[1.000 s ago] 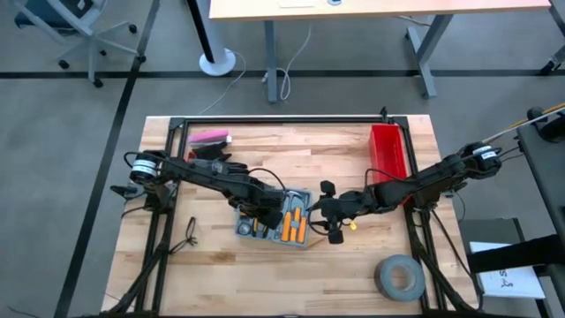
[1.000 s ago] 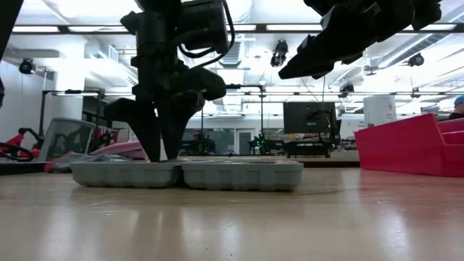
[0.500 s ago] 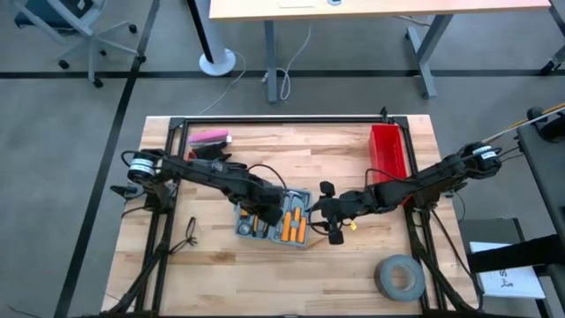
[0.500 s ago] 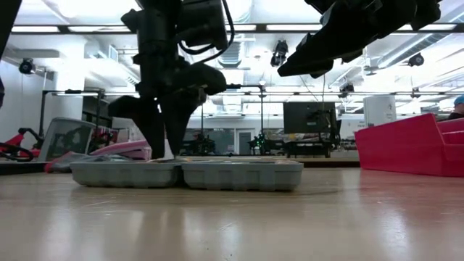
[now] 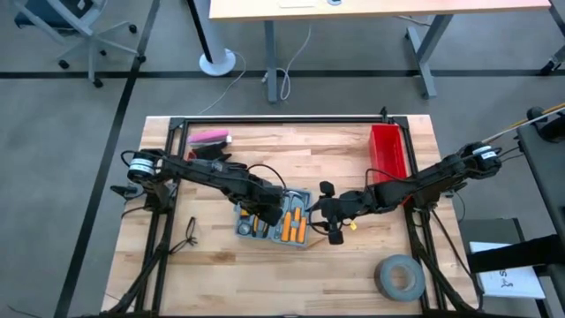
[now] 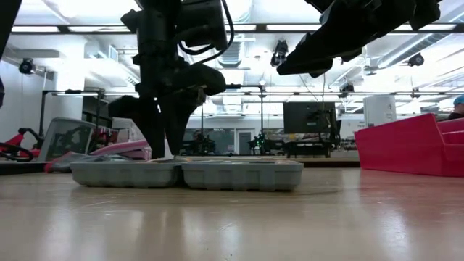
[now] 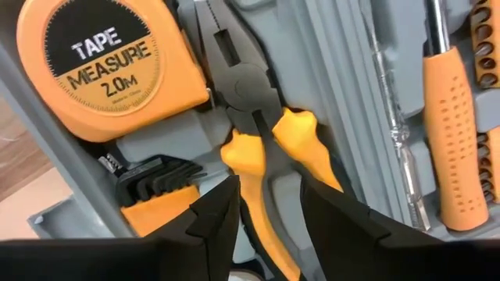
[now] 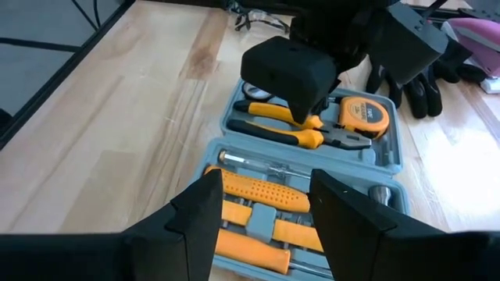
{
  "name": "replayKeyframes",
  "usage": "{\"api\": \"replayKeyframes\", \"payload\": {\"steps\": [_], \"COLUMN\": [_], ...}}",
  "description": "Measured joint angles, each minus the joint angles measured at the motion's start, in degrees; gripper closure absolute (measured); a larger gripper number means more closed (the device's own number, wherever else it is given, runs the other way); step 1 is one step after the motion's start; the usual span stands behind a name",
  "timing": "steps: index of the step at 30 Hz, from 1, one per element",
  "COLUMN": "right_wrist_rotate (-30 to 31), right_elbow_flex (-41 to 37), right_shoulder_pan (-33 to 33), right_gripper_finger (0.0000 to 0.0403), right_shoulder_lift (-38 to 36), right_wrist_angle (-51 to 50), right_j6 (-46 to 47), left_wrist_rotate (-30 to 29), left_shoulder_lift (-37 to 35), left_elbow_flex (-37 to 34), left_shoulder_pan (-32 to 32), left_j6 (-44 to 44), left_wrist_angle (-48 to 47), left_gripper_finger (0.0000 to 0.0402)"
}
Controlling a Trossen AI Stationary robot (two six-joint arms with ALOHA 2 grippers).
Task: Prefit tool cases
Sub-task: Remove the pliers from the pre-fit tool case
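Note:
The grey-blue tool case (image 5: 275, 219) lies open on its two halves at the table's middle (image 6: 188, 174), with orange-handled tools in its slots. My left gripper (image 5: 265, 210) points down into the left half, part open at the pliers (image 7: 242, 86), which lie next to the orange tape measure (image 7: 109, 70). My right gripper (image 5: 328, 214) hangs open above the table just right of the case (image 8: 266, 226), nothing between its fingers. Below it lie the orange screwdriver handles (image 8: 258, 191). My left gripper comes from above, pointing down, onto the pliers' two orange handles (image 7: 254, 168) close behind the joint. One finger (image 7: 219, 215) stands at the outer side of one handle; the other finger (image 7: 344, 218) covers the second handle. The pliers lie flat in their slot in the case.
A red bin (image 5: 388, 150) stands at the far right. A grey tape roll (image 5: 399, 276) lies at the near right. A pink object (image 5: 210, 137) and black gloves (image 8: 414, 90) lie at the far left. A small dark wiry thing (image 5: 190, 231) sits near the left edge.

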Motion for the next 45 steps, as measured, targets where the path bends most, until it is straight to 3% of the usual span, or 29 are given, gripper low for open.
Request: {"api": "replayKeyframes", "payload": {"steps": [15, 21, 27, 31, 37, 42, 45], "right_wrist_rotate": [-0.3, -1.5, -1.8, -1.9, -1.9, -1.9, -1.9], "right_elbow_flex": [0.0, 0.1, 0.1, 0.1, 0.1, 0.1, 0.1], "right_shoulder_pan": [0.0, 0.0, 0.0, 0.0, 0.0, 0.0, 0.0], "right_gripper_finger": [0.0231, 0.0231, 0.0231, 0.0231, 0.0231, 0.0231, 0.0231], "right_shoulder_lift": [0.0, 0.0, 0.0, 0.0, 0.0, -0.2, -0.3], "right_wrist_angle": [0.7, 1.7, 1.7, 1.7, 1.7, 1.7, 1.6], "right_j6": [0.1, 0.1, 0.8, 0.9, 0.9, 1.1, 1.5], "left_wrist_rotate": [-0.1, 0.4, 0.2, -1.5, -2.1, -1.8, -1.6], "left_shoulder_lift": [2.2, 7.3, 8.8, 8.5, 8.5, 8.6, 8.5], "left_elbow_flex": [-0.1, 0.1, 2.0, 3.4, 4.4, 6.8, 9.4], "left_shoulder_pan": [0.0, 0.1, 0.0, -0.1, 0.0, 0.0, 0.1], "left_j6": [0.3, 2.2, 3.6, 5.0, 7.1, 7.3, 8.0], "left_wrist_angle": [0.4, 1.1, 2.7, 2.1, 1.7, -1.9, -6.0], "left_gripper_finger": [0.0263, 0.0273, 0.0295, 0.0335, 0.0336, 0.0340, 0.0371]}}
